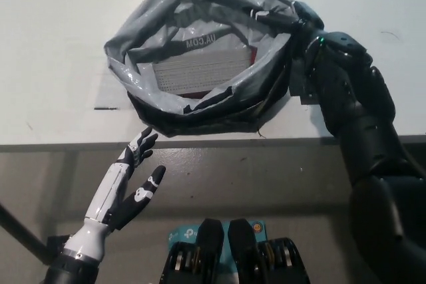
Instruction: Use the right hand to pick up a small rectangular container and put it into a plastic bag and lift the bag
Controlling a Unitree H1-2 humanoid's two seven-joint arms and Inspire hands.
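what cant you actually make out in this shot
- Right hand, head view: its fingers sit behind the rim of the plastic bag, so the grip itself is hidden.
- Container, head view: only part shows through the bag's mouth; the bag walls cover the rest.
- Bag's underside: whether it has cleared the table cannot be told from above.
- Print inside the bag: partly readable, cut off by folds.
- Left hand rests open, below the table edge.

Bag [200,44] crowds the table [53,44] edge; elsewhere open.

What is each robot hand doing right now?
Left robot hand: open, holding nothing.
Right robot hand: shut on the grey plastic bag rim.
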